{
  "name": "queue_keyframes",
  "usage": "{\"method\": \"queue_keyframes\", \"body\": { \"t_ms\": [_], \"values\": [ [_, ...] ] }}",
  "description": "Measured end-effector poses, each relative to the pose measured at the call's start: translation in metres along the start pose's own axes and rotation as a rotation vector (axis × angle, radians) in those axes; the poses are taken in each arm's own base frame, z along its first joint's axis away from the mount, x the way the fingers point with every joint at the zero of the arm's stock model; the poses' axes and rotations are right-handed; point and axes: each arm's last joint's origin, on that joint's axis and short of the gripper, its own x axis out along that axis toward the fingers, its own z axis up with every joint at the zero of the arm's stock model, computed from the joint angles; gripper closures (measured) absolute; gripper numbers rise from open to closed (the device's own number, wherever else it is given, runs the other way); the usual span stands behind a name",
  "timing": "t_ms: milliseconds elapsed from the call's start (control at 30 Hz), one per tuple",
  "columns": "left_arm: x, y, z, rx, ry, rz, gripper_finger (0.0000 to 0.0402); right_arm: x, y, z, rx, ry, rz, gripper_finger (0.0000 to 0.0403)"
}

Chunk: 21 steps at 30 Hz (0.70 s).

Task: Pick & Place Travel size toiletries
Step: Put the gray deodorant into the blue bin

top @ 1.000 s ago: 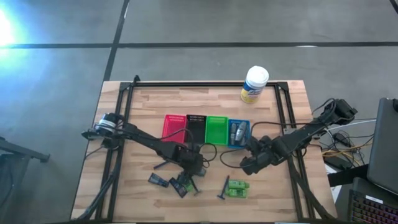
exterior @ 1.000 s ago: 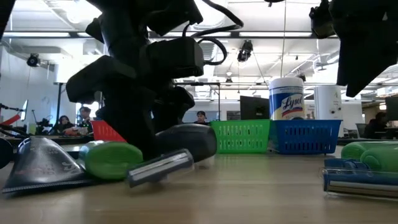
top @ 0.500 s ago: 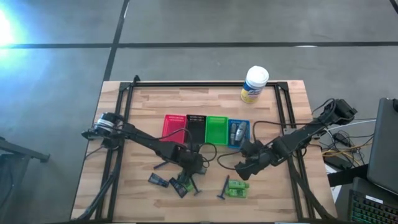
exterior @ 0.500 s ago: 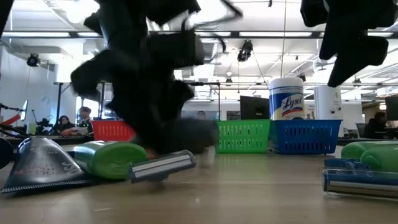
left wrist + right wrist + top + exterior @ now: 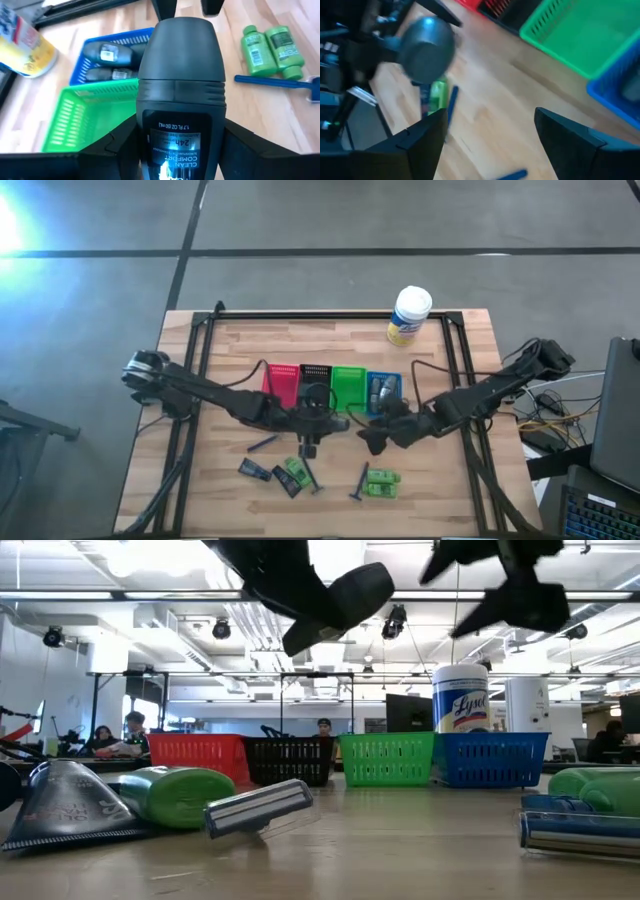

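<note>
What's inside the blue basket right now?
The blue basket holds two grey deodorant bottles lying side by side, labels up. Its near end is covered by the grey bottle held in the left gripper, so anything there is hidden.

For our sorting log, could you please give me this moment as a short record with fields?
left gripper: shut on grey deodorant bottle, held in the air in front of the trays
right gripper: open, empty, above the table in front of the blue tray
blue tray contents: two grey bottles
green tray: nothing seen inside
on the table: green bottles, blue razor, dark packet
wipes canister: upright at the table's back edge
</note>
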Motion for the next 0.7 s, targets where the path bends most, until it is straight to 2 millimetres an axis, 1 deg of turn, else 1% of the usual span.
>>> {"method": "queue_keyframes", "body": {
  "t_ms": [200,300,400,500,700],
  "values": [
    [0.000,0.004,0.002,-0.011,-0.016,0.031,0.0194,-0.012,0.015,0.020,0.005,-0.052,0.058,0.0072],
    [0.001,0.008,0.006,-0.022,-0.041,0.043,0.0194,-0.013,0.017,0.027,0.032,-0.068,0.060,0.0052],
    [0.000,0.012,0.014,-0.033,-0.083,0.058,0.0194,-0.012,0.016,0.032,0.082,-0.077,0.057,0.0036],
    [-0.002,0.015,0.020,-0.013,-0.098,0.067,0.0194,-0.012,0.017,0.035,0.107,-0.084,0.063,0.0033],
    [0.009,0.016,0.026,-0.001,-0.113,0.067,0.0194,-0.011,0.020,0.038,0.133,-0.102,0.103,0.0032]
  ]
}}
